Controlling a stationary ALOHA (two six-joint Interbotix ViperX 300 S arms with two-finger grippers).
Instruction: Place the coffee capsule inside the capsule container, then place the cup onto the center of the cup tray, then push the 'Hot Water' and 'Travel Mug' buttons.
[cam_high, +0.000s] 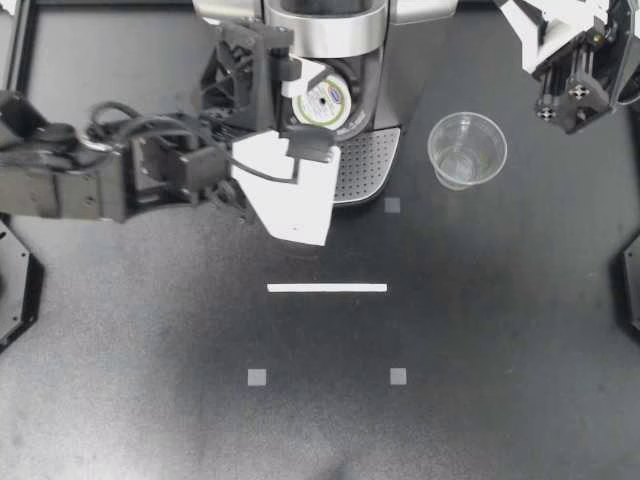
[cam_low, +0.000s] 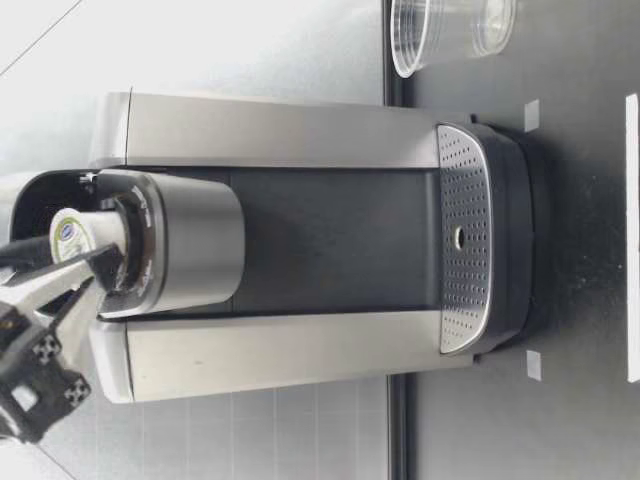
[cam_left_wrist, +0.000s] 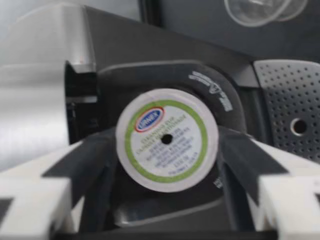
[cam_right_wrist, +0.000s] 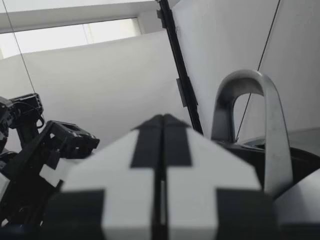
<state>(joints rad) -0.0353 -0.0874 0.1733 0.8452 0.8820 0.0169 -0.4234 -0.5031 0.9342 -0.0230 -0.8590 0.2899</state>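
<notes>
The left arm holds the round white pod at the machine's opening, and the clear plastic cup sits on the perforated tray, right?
No: the top view shows the clear plastic cup standing on the black table beside the silver coffee machine, not on its perforated silver tray. My left end effector holds the round white green-ringed capsule at the opening.

Clear plastic cup; matt blk table
</notes>
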